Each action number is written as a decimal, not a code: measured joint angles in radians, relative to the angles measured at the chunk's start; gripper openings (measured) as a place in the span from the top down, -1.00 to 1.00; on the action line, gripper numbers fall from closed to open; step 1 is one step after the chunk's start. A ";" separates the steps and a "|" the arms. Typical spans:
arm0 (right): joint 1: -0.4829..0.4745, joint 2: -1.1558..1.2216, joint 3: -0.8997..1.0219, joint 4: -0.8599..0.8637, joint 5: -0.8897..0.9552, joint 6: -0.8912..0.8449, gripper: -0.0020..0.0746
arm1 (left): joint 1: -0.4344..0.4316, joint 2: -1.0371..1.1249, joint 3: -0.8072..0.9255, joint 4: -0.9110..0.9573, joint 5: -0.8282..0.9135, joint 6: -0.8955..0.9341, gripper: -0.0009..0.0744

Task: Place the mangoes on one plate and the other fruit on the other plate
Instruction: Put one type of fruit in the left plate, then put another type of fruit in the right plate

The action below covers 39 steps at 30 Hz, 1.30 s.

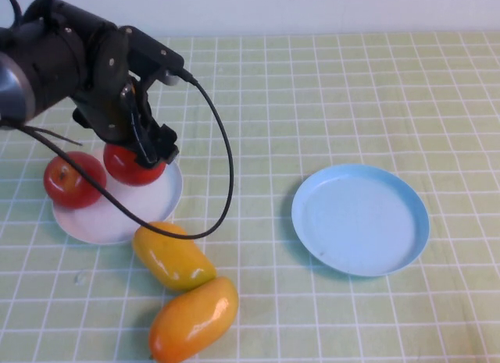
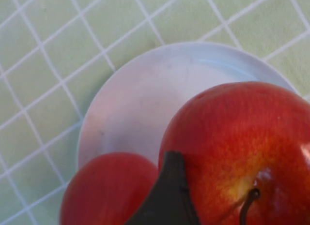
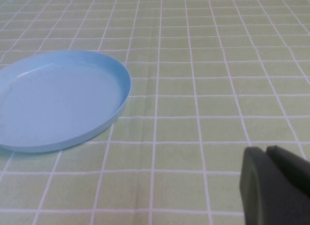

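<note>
My left gripper (image 1: pixel 148 148) hangs over the far part of the white plate (image 1: pixel 117 215), its fingers closed on a red apple (image 1: pixel 131 165) that sits low over the plate's surface. In my left wrist view one dark finger (image 2: pixel 167 196) presses this apple's side. The second apple (image 1: pixel 73 179) rests on the plate's left rim, just beside the held one. Two mangoes (image 1: pixel 173 257) lie on the cloth off the plate's near-right edge, the nearer mango (image 1: pixel 193 319) touching the first. The light blue plate (image 1: pixel 361 219) lies well to the right of the white plate, with open checked cloth between. My right gripper (image 3: pixel 276 186) shows only in its wrist view, beside the blue plate; it is shut on nothing.
</note>
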 joint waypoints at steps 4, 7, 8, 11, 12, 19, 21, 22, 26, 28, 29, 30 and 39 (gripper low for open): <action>0.000 0.000 0.000 0.000 0.000 0.000 0.99 | 0.000 0.043 0.000 -0.007 -0.015 -0.006 -0.60; 0.000 0.000 0.000 0.000 0.000 0.000 0.99 | 0.000 0.075 0.000 -0.007 -0.005 -0.045 -0.77; 0.000 0.000 0.000 0.000 0.000 0.000 0.99 | 0.000 0.084 0.000 -0.002 -0.003 -0.059 -0.79; 0.000 0.000 0.000 0.000 0.000 0.000 0.99 | 0.000 0.090 0.000 0.014 -0.005 -0.073 -0.80; 0.000 0.000 0.000 0.000 0.000 0.000 0.99 | 0.000 0.090 0.000 0.022 -0.010 -0.076 -0.80; 0.000 0.000 0.000 0.000 0.000 0.000 0.99 | 0.000 0.062 -0.002 0.063 -0.053 -0.080 -0.80; 0.000 0.000 0.000 0.000 0.000 0.000 0.99 | -0.004 0.034 -0.015 0.065 -0.037 -0.082 -0.80; 0.000 0.000 0.000 0.000 0.000 0.000 0.99 | -0.006 0.021 -0.020 0.065 -0.028 -0.082 -0.80; 0.000 0.000 0.000 0.000 0.000 0.000 0.99 | -0.039 -0.050 -0.041 0.065 0.045 -0.082 -0.80; 0.000 0.000 0.000 0.002 0.000 0.000 0.99 | -0.059 -0.082 -0.042 0.062 0.078 -0.082 -0.80; 0.000 0.000 0.000 0.002 0.000 0.000 0.99 | -0.068 -0.101 -0.043 0.062 0.093 -0.084 -0.80; 0.000 0.000 0.000 0.002 0.000 0.000 0.99 | -0.078 -0.120 -0.043 0.062 0.110 -0.087 -0.80; 0.000 0.000 0.000 0.002 0.000 0.000 0.99 | -0.143 -0.385 0.145 0.060 0.136 -0.163 0.54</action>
